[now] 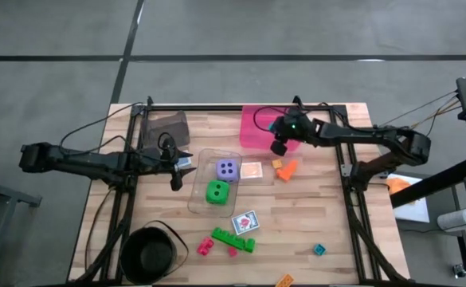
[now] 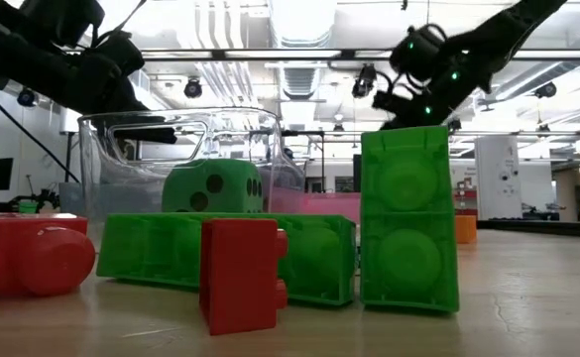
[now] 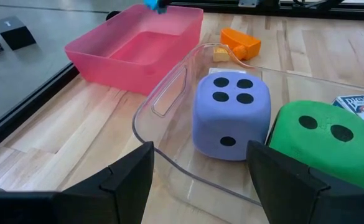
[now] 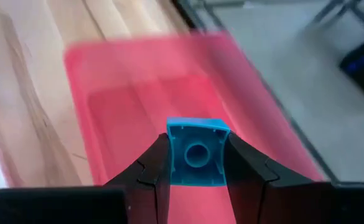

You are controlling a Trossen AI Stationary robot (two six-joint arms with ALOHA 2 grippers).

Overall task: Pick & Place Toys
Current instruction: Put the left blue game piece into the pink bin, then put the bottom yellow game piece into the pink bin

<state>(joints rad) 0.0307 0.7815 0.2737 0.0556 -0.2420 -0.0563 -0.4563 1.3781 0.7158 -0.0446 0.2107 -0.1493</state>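
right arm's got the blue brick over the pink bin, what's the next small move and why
Probably open the right gripper and let the blue brick drop. The fingers are shut on the brick, and the right wrist view shows the pink bin directly beneath it, with its floor looking bare. The high view also puts that gripper over the bin, so a release should land inside. Lowering a little first might soften the drop.

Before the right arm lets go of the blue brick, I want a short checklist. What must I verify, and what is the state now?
1. Right gripper shut on the blue brick: ok.
2. Brick above the pink bin, not the table: ok.
3. Bin floor under the brick free of toys: ok.
4. Left gripper open, away from the pink bin, beside the clear bin: ok.
5. Height of the brick over the bin floor: cannot tell.
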